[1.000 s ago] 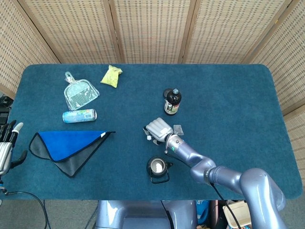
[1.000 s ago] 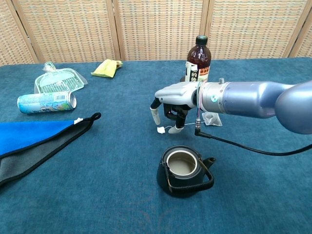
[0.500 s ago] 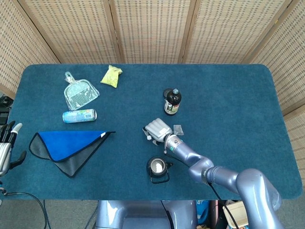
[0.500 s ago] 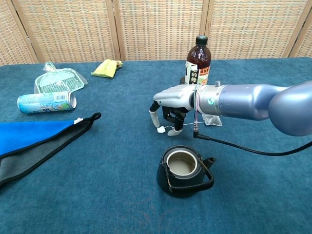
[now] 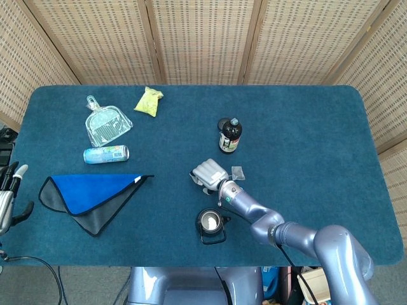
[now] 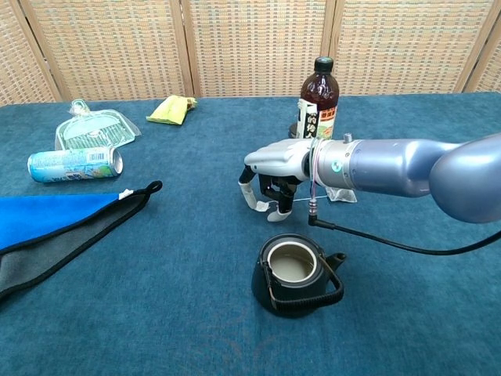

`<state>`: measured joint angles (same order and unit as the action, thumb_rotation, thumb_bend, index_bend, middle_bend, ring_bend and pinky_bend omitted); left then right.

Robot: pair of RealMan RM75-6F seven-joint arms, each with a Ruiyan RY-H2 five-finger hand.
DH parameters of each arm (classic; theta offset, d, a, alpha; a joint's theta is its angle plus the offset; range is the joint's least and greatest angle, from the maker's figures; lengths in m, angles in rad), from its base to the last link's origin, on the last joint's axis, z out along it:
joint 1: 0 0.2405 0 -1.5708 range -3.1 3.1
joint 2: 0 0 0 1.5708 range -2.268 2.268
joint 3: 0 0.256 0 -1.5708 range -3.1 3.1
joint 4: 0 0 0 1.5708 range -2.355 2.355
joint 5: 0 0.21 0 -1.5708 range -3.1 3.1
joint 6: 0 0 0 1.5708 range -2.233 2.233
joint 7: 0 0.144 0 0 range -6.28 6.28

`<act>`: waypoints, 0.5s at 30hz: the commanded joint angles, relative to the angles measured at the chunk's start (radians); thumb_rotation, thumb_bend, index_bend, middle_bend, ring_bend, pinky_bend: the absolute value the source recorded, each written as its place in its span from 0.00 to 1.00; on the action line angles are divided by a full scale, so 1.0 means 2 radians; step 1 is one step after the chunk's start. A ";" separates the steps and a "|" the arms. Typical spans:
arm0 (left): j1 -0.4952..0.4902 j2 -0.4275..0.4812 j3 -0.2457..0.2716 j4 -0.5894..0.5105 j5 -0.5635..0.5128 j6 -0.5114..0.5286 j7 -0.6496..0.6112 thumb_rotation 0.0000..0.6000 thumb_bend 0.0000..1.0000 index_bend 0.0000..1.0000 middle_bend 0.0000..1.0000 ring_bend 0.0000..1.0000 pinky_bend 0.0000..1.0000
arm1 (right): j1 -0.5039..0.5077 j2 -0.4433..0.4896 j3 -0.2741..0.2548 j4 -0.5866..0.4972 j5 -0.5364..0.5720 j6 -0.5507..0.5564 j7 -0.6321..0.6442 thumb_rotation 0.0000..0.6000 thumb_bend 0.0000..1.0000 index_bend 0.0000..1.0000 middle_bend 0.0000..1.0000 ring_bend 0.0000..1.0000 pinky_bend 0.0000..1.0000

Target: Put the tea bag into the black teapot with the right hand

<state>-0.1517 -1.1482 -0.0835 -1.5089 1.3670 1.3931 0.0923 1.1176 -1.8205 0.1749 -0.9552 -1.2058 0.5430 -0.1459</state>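
- Compared with a second ago, the right hand point(image 6: 270, 174) sits slightly lower and further left, its fingertips at the table point(image 6: 156, 298); the small white tag beneath it, which lay on the cloth, now appears lifted off it.
- The right hand sits palm-down just beyond the black teapot point(image 6: 296, 274), its fingers point(image 6: 247, 191) curled downward around a thin white string with that tag; it seems to be pinching the string, though the contact itself is too small to confirm.
- The tea bag point(image 6: 342, 193) shows as a small translucent pouch just right of the hand, near the base of the dark bottle point(image 6: 317, 100); in the chest view the forearm hides most of it, so its long axis cannot be told.
- In the head view the tea bag point(image 5: 238, 172) reads as a pale greyish square, near the hand's right edge.
- The black teapot stands upright with its lid off, its pale interior open to view, on the near side of the hand.
- The left hand point(image 5: 9, 197) rests at the far left edge of the table, fingers apart and holding nothing.
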 commanded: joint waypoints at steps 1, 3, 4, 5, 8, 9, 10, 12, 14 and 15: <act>0.000 0.000 0.000 0.001 0.000 0.000 -0.001 1.00 0.38 0.04 0.00 0.00 0.00 | 0.000 -0.001 0.000 0.001 0.000 -0.001 0.000 1.00 0.44 0.50 0.91 0.94 0.94; 0.000 0.000 0.000 0.001 0.000 0.000 -0.001 1.00 0.38 0.04 0.00 0.00 0.00 | 0.001 -0.001 0.000 0.002 0.001 -0.001 -0.001 1.00 0.44 0.50 0.91 0.94 0.94; 0.000 0.000 0.000 0.002 0.000 0.000 -0.001 1.00 0.38 0.04 0.00 0.00 0.00 | 0.001 -0.002 0.001 0.003 0.001 -0.002 -0.001 1.00 0.44 0.50 0.91 0.94 0.94; 0.001 0.000 0.000 0.002 0.000 0.000 -0.002 1.00 0.38 0.04 0.00 0.00 0.00 | 0.001 -0.003 0.002 0.005 0.002 -0.002 0.000 1.00 0.44 0.50 0.91 0.94 0.94; 0.001 -0.001 0.000 0.003 -0.001 0.000 -0.002 1.00 0.38 0.04 0.00 0.00 0.00 | 0.003 -0.004 0.003 0.007 0.002 -0.004 0.001 1.00 0.44 0.50 0.91 0.94 0.94; 0.001 -0.002 0.000 0.004 -0.001 0.000 -0.002 1.00 0.39 0.04 0.00 0.00 0.00 | 0.003 -0.004 0.004 0.008 0.002 -0.004 0.001 1.00 0.44 0.50 0.91 0.94 0.94; 0.001 -0.002 0.000 0.004 -0.001 -0.001 -0.003 1.00 0.39 0.04 0.00 0.00 0.00 | 0.004 -0.004 0.004 0.009 0.002 -0.005 0.002 1.00 0.44 0.50 0.91 0.94 0.94; 0.001 -0.002 0.000 0.005 -0.002 -0.001 -0.003 1.00 0.38 0.04 0.00 0.00 0.00 | 0.005 -0.004 0.004 0.011 0.002 -0.006 0.002 1.00 0.44 0.50 0.91 0.94 0.94; 0.002 -0.003 0.001 0.006 -0.001 -0.001 -0.004 1.00 0.38 0.04 0.00 0.00 0.00 | 0.006 -0.004 0.005 0.013 0.003 -0.008 0.003 1.00 0.44 0.50 0.91 0.94 0.94; 0.002 -0.003 0.001 0.006 -0.001 -0.001 -0.004 1.00 0.38 0.04 0.00 0.00 0.00 | 0.006 -0.005 0.005 0.015 0.003 -0.009 0.003 1.00 0.44 0.50 0.91 0.94 0.94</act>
<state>-0.1483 -1.1536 -0.0821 -1.4962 1.3642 1.3906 0.0838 1.1292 -1.8294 0.1844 -0.9264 -1.2001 0.5254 -0.1408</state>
